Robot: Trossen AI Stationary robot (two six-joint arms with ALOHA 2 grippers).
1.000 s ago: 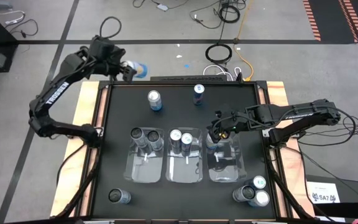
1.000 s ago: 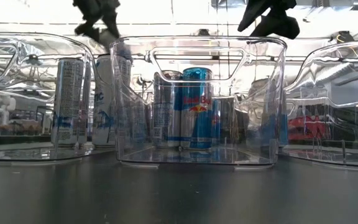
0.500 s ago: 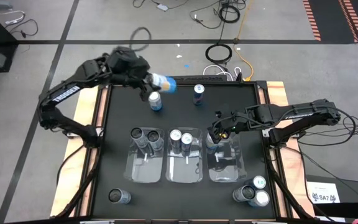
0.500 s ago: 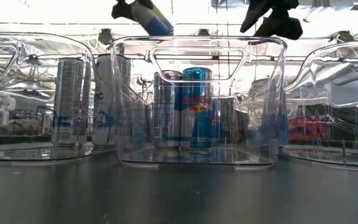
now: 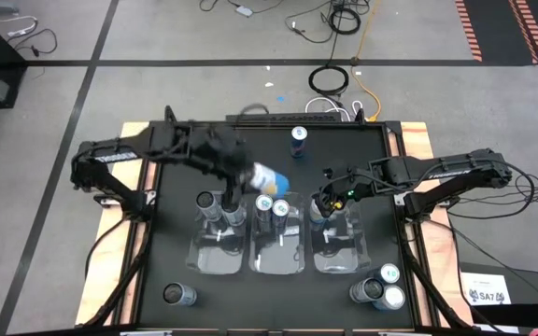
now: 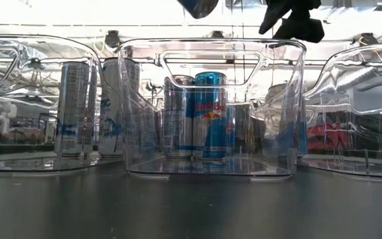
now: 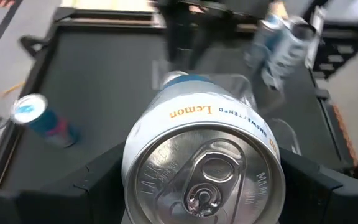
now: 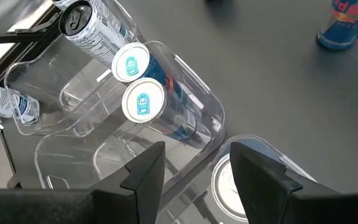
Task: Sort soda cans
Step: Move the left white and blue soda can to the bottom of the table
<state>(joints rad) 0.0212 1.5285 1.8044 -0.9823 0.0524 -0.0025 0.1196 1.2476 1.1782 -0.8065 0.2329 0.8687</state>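
- Looking straight down on the black table (image 5: 180, 196), we see three clear plastic bins (image 5: 278, 245) in a row near its middle, with soda cans inside and around them.
- We see the left gripper (image 5: 250, 175) above the far end of the row, between the left bin and the middle bin, its fingers clamped on a white-and-blue lemon can (image 5: 269, 177), which is tilted on its side in the air.
- From the left wrist camera, we look at that can's silver top (image 7: 204, 177), a dark finger (image 7: 101, 171) pressed to each side.
- We see the right gripper (image 5: 321, 198) over the far end of the right bin; its fingers (image 8: 145, 171) stand apart, with nothing between them, above a silver can top (image 8: 229, 183) in that bin.
- We count two grey cans (image 5: 218, 207) in the left bin and two blue cans (image 5: 272, 209) in the middle bin.
- We see one blue can (image 5: 298, 140) upright on the far side of the table.
- We see one can (image 5: 179, 295) at the near left corner and three cans (image 5: 381, 287) at the near right corner.
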